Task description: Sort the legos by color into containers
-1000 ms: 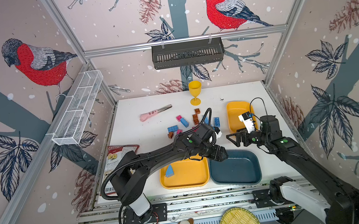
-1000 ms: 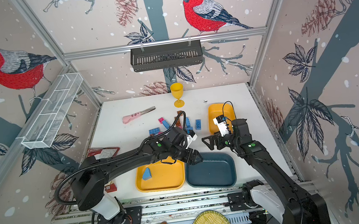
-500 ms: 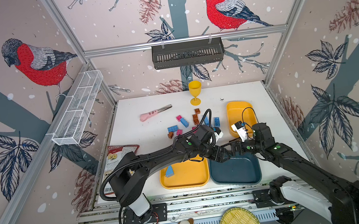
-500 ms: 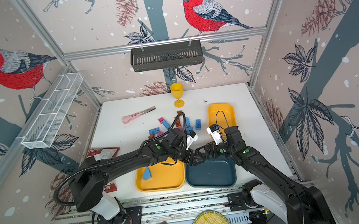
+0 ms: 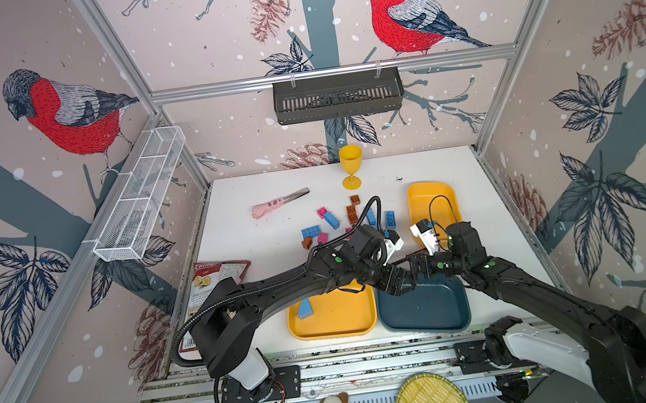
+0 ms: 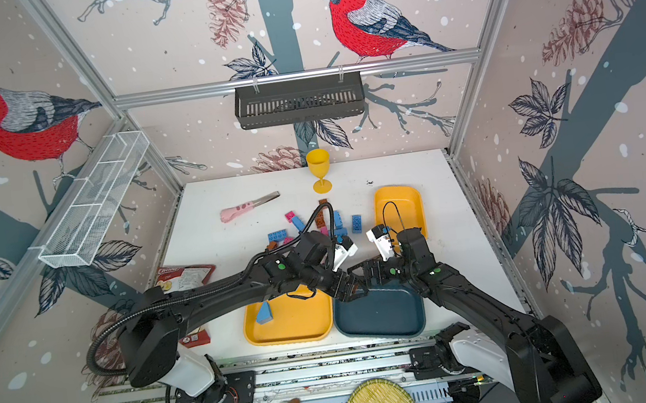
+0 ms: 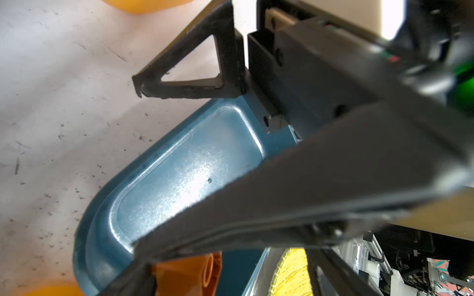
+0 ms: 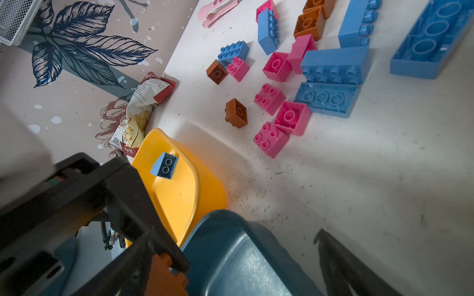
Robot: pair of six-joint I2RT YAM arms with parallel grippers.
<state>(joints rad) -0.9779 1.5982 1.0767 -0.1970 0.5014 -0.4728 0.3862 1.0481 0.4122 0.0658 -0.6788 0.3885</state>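
A: One chip bag (image 5: 219,274) far left, print too small to read. Next?
B: Larger yellow tray (image 5: 340,321), long axis across the table. Blue wedge (image 5: 305,309) inside it, on its side, hollow underside showing.
A: Middle?
B: Loose legos (image 5: 332,220) mid-table, the long blue ones at mixed angles.
A: Claws?
B: Left claw (image 5: 403,284) grips a brown-orange brick (image 8: 164,278) over the dark teal tray (image 5: 426,307). Brick's square; can't tell where its studs face. Right claw (image 5: 415,268) spread wide by that tray's far edge.
A: Far right?
B: Smaller yellow tray (image 5: 420,203), long axis front to back.
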